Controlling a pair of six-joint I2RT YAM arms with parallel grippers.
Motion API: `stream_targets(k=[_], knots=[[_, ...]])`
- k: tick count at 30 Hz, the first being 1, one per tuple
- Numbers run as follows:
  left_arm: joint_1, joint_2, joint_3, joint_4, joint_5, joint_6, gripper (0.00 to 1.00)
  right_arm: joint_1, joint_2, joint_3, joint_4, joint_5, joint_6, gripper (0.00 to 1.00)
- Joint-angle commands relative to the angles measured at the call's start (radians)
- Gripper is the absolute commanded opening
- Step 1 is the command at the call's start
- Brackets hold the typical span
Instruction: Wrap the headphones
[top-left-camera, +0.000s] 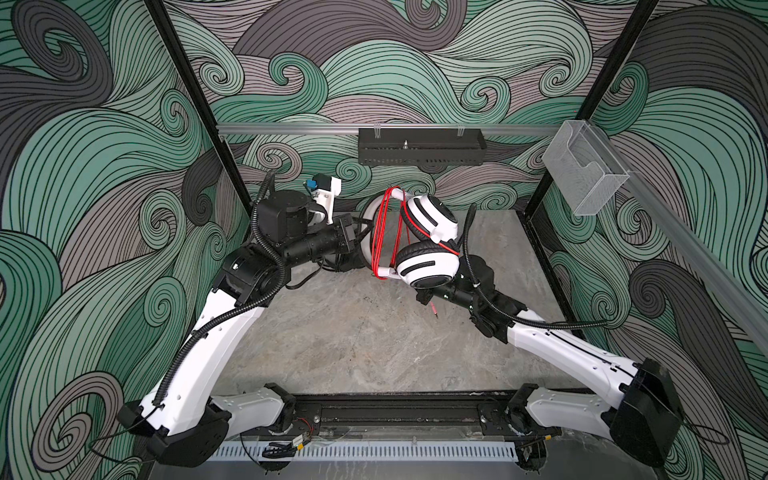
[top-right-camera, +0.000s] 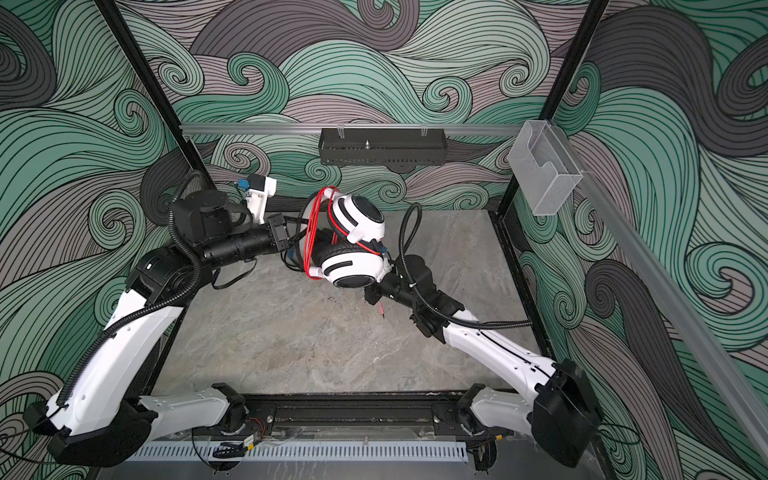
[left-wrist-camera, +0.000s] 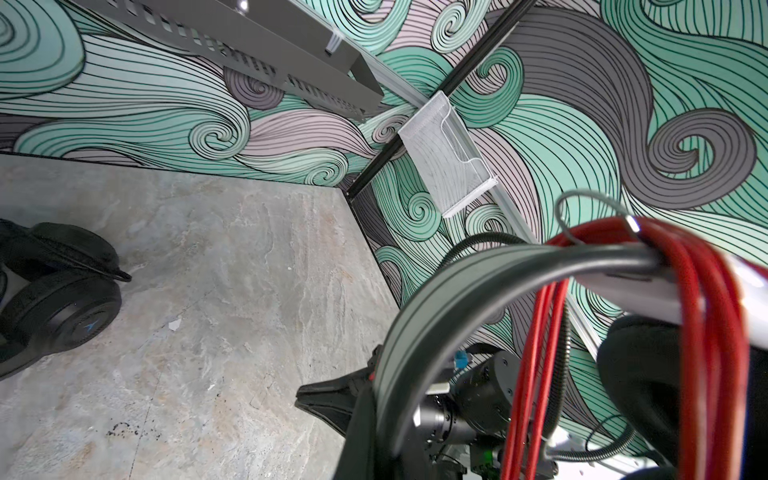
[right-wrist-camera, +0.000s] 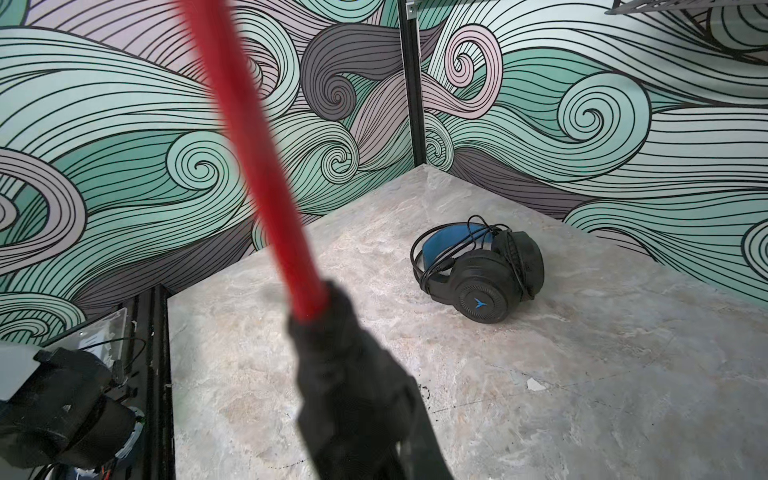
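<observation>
Above the grey marbled tabletop (top-left-camera: 353, 340), the left pincer (top-left-camera: 363, 230) is clenched on the white-and-black over-ear headset (top-left-camera: 428, 266), held in air, thin red cable (top-left-camera: 380, 237) wound around it. The right pincer (right-wrist-camera: 328, 301) grasps this cable. On the tabletop lies the black over-ear headset (right-wrist-camera: 482, 274).

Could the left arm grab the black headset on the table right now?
Probably not yet: the left hand is shut on the white headset's band. The black headset lies close by on the table, but the hand must let go and reach down first.
</observation>
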Motion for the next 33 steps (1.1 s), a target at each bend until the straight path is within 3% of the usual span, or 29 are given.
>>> stream_targets(k=[1, 11, 16, 24, 28, 33], knots=[[0.002, -0.046, 0.029, 0.158, -0.057, -0.059, 0.00, 0.001, -0.030, -0.030, -0.039, -0.033, 0.007, 0.08], [0.004, -0.058, -0.015, 0.188, -0.094, -0.075, 0.00, 0.006, -0.117, -0.099, -0.064, -0.129, 0.023, 0.16], [0.004, -0.054, -0.021, 0.186, -0.096, -0.076, 0.00, 0.018, -0.123, -0.102, -0.099, -0.110, -0.002, 0.00], [0.017, -0.082, -0.049, 0.189, -0.181, -0.074, 0.00, 0.020, -0.154, -0.110, -0.168, -0.082, -0.013, 0.00], [0.034, -0.078, -0.052, 0.196, -0.170, -0.072, 0.00, 0.026, -0.203, -0.153, -0.174, -0.079, -0.008, 0.01], [0.039, -0.079, -0.078, 0.135, -0.238, 0.012, 0.00, 0.050, -0.261, -0.121, -0.308, -0.020, -0.065, 0.00]])
